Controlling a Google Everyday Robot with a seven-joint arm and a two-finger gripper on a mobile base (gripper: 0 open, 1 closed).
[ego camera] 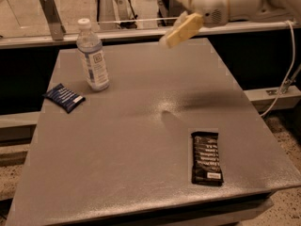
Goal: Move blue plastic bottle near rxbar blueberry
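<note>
The blue plastic bottle stands upright at the far left of the grey table, with its white cap on. The rxbar blueberry, a small dark blue wrapper, lies flat just to the front left of the bottle, a short gap between them. My gripper is raised above the table's far edge, to the right of the bottle and well clear of it. It is open and holds nothing.
A longer black bar wrapper with white text lies at the front right of the table. A metal rail runs behind the far edge, with an upright bracket at the back left. A cable hangs at the right.
</note>
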